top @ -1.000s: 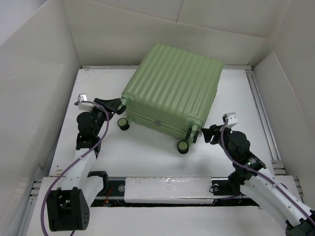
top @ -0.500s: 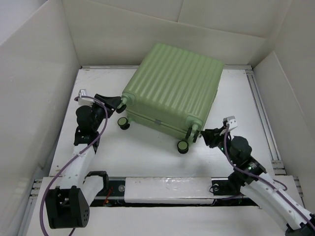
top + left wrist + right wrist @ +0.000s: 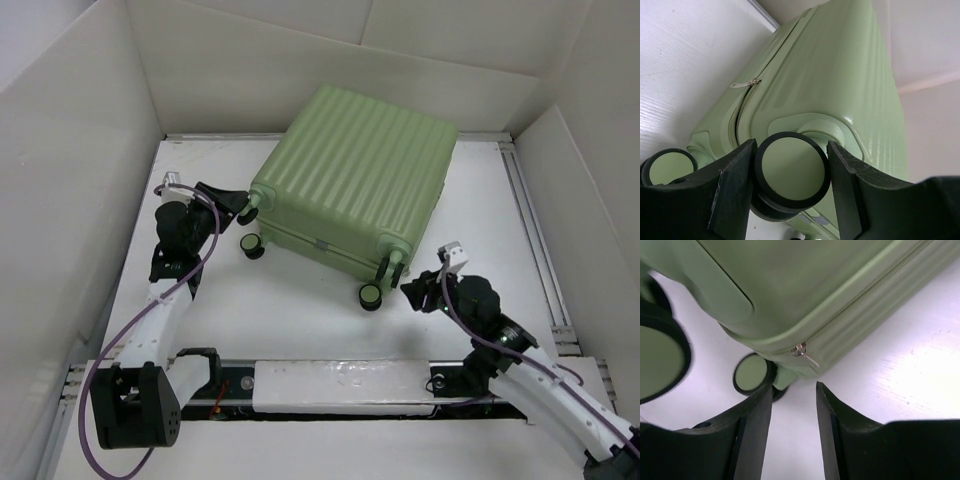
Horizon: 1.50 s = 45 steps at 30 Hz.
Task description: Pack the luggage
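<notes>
The luggage is a pale green ribbed suitcase lying closed and skewed at the table's far middle. My left gripper is at its near left corner, shut on a black-and-green wheel, whose rim sits between both fingers. A second wheel shows to the left, and a zipper pull lies on the seam above. My right gripper stands open just off the near right corner, nothing between its fingers. Ahead of it are another zipper pull and a small wheel.
White cardboard walls box the table in on the left, back and right. A metal rail runs along the right side. The arms' mounting bar spans the near edge. Bare white tabletop lies in front of the luggage.
The left gripper moved a little farther back with the wheel, and the luggage shifted slightly. The right gripper slid left and nearer, toward the near right wheel, narrowing briefly and reopening.
</notes>
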Motion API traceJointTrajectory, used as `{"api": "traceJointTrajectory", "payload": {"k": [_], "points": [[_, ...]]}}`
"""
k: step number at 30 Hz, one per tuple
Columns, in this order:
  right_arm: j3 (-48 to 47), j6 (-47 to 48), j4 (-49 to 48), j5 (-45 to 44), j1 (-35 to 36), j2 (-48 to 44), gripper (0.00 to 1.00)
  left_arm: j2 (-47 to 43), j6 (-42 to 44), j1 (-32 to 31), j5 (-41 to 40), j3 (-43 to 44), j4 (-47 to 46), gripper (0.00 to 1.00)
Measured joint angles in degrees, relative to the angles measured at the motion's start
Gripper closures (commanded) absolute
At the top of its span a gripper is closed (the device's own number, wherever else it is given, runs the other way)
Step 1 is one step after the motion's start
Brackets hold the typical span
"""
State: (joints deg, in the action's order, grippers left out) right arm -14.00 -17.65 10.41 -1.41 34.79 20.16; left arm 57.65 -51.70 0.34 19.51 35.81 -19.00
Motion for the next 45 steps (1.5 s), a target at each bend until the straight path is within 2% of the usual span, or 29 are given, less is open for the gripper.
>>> {"api": "traceJointTrajectory", "payload": {"k": [5, 13, 14, 17, 18, 19, 24, 31, 35, 38, 41, 45], "points": [[-0.7, 2.5, -1.2, 0.9, 0.2, 10.3, 0.48, 0.0, 0.0, 0.0, 0.2, 0.0, 0.0, 1.00], [-0.8, 6.5, -8.0, -0.7, 0.2, 11.0, 0.48, 0.0, 0.0, 0.0, 0.4, -0.8, -1.6, 1.00], [-0.8, 6.9, -9.4, -0.8, 0.2, 10.9, 0.50, 0.0, 0.0, 0.0, 0.5, -1.0, -1.9, 1.00], [0.3, 7.8, -13.2, -0.1, 0.2, 11.0, 0.66, -0.4, 0.0, 0.0, 0.6, -2.0, -3.3, 1.00], [0.8, 7.9, -14.3, 0.3, 0.3, 11.0, 0.73, -0.5, 0.0, 0.0, 0.5, -2.4, -3.9, 1.00], [1.4, 8.0, -15.0, 0.7, 0.3, 10.9, 0.84, -0.7, 0.0, 0.0, 0.3, -2.9, -4.6, 1.00], [4.7, 6.9, -19.6, 1.4, 0.1, 10.1, 0.99, -1.2, -0.4, -0.2, -0.6, -4.7, -7.5, 1.00], [9.9, -3.5, -22.4, -1.3, 1.6, 2.1, 1.00, -5.0, -1.6, -2.0, -3.5, -9.6, -11.6, 1.00], [8.6, -7.8, -17.1, -4.9, 2.9, 0.1, 1.00, -10.1, -2.8, -2.1, -3.6, -13.9, -13.2, 1.00], [1.6, -6.6, -9.0, -5.9, 1.7, 5.6, 1.00, -15.4, -3.5, -2.2, -3.1, -17.2, -13.3, 1.00], [-7.8, -4.0, -2.9, -0.3, -6.0, 17.1, 1.00, -19.7, -4.0, -2.2, -1.7, -19.6, -13.2, 1.00], [-15.4, -1.9, -2.4, 6.5, -16.6, 28.4, 1.00, -22.4, -4.2, -3.1, 2.4, -20.5, -12.5, 1.00]]}}
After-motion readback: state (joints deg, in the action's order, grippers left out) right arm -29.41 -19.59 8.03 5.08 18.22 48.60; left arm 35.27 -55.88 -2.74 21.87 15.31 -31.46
